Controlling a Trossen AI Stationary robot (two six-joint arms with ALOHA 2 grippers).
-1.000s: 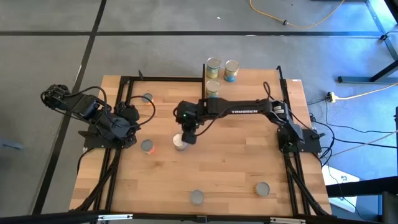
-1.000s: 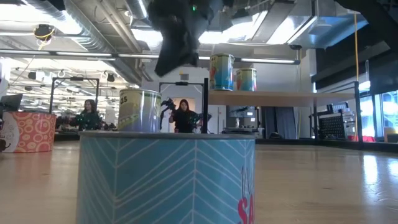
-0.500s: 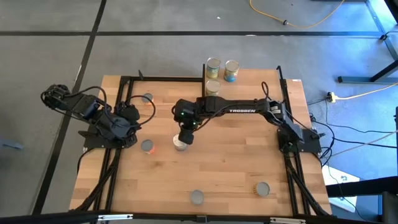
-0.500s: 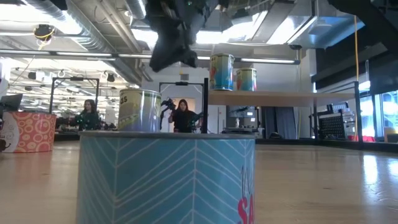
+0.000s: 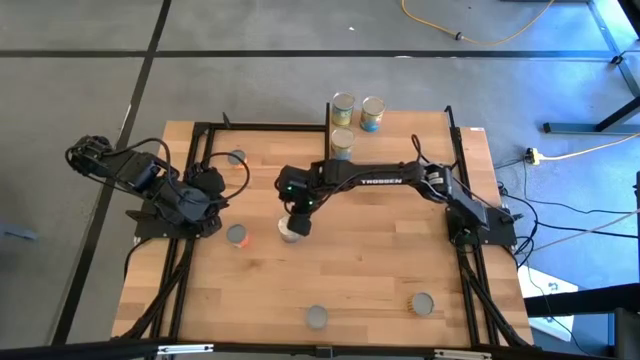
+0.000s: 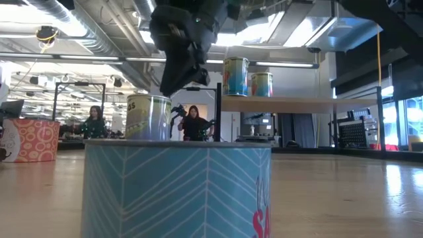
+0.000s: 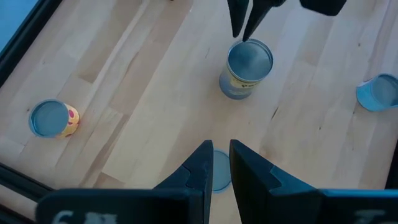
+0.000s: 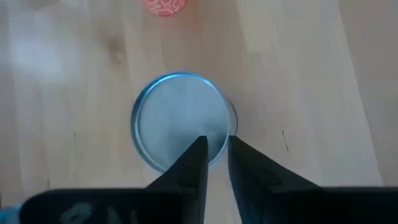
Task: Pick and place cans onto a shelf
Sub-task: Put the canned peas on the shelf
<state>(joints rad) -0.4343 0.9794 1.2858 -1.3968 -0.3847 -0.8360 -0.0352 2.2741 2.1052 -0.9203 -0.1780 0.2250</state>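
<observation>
- While the table point(image 5: 380, 250) carries loose cans towards its left edge, its middle and its near edge, the shelf point(image 6: 297, 103) is seen at the middle of the far edge, with three cans point(image 5: 343, 104) already stood on it.
- The right arm is stretched from the right edge across to the middle of the table; the left arm is parked at the left edge, its left gripper point(image 7: 221, 146) pinched nearly together and empty.
- The can to be picked point(image 8: 177, 118) stands upright at the middle of the table, with an orange-red can point(image 5: 237, 235) near it on the side of the left edge.
- The right gripper point(image 5: 293, 218) is held just above this can's silvery top, pointing down, its fingers drawn almost together with nothing between them; contact with the lid cannot be judged.
- The step in hand is judged to be the approach for a grasp. To do it well, the fingers should first be spread wider than the can, then centred over the round top so that one finger passes down each side.
- The descent is best kept vertical, and the grip closed around the middle of the can's wall, so that the can is not tipped or pushed towards its orange-red neighbour.
</observation>
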